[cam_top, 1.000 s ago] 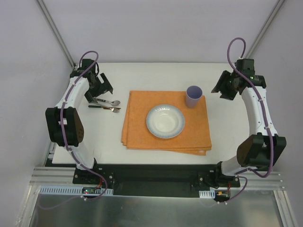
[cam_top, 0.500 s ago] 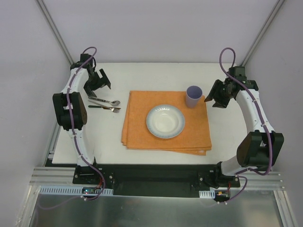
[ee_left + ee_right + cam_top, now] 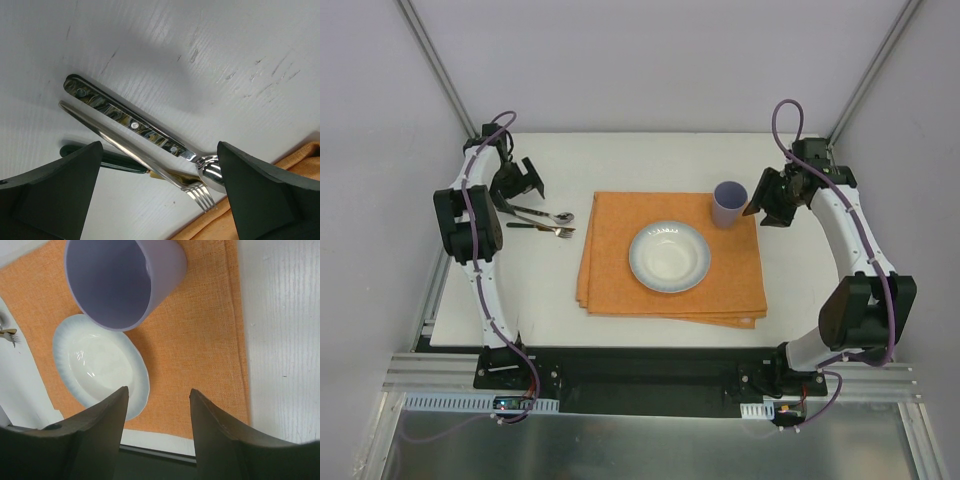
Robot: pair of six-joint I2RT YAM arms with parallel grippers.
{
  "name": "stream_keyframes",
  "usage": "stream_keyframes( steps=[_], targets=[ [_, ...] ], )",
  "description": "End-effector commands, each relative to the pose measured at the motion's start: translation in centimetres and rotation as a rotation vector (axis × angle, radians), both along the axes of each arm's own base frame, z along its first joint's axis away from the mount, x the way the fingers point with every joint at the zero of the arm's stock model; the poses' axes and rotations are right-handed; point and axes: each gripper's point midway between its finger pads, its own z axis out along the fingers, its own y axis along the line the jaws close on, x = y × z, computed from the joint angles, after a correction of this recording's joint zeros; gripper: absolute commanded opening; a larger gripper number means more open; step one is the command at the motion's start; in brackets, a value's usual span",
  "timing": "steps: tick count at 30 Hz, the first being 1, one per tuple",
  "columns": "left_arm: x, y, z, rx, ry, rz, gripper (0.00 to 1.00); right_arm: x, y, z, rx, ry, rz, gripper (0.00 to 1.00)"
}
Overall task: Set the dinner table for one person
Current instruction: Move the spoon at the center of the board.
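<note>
Orange and folded, the placemat [image 3: 620, 275] lies on the white desk [image 3: 650, 160]. The desk reaches past the placemat on every side and carries everything in view. Along the placemat's near edge, several stacked layers show, slightly fanned.

About at the placemat's middle sits a shallow white bowl [image 3: 669, 256] with a pale blue rim, upright and empty.

Off the placemat's left edge, level with its far half, a small cluster of cutlery rests on the bare desk. It is made up of a spoon [image 3: 125, 120] with a mottled, riveted handle, a fork [image 3: 199, 194] lying close alongside it, and a dark green handle [image 3: 117, 161] partly hidden beneath them. The spoon's bowl and the fork's tines point towards the placemat and end near its edge.

The left end effector [image 3: 520, 183] hangs over the handle ends of this cutlery, on the side away from the placemat. It is spread as wide as it goes and has hold of nothing. In its wrist view the cutlery lies in the gap between the two dark fingers [image 3: 50, 195], below them.

On the placemat's far right corner stands a lilac cup [image 3: 728, 204], upright and empty. The right end effector [image 3: 760, 208] sits just beyond that corner, off the placemat's right edge, and points at the cup. It is partly open and grips nothing. In its wrist view the cup lies past the fingertips, apart from them.
</note>
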Motion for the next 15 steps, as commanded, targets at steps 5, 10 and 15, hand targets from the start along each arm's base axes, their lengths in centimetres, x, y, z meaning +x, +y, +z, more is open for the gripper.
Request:
stream_keyframes(
  steps=[5,10,15],
  targets=[
    [1.9,-0.6,2.0,-0.026,-0.089,-0.071,0.94,0.0,0.8,1.0,-0.001,-0.008,0.048,0.54],
    [3.3,-0.7,3.0,-0.034,-0.152,-0.082,0.53,-0.2,1.3,0.7,-0.002,0.004,0.062,0.53],
    [4.7,-0.2,3.6,-0.028,-0.177,-0.048,0.0,-0.6,1.6,0.1,-0.01,0.022,0.072,0.53]
  ],
)
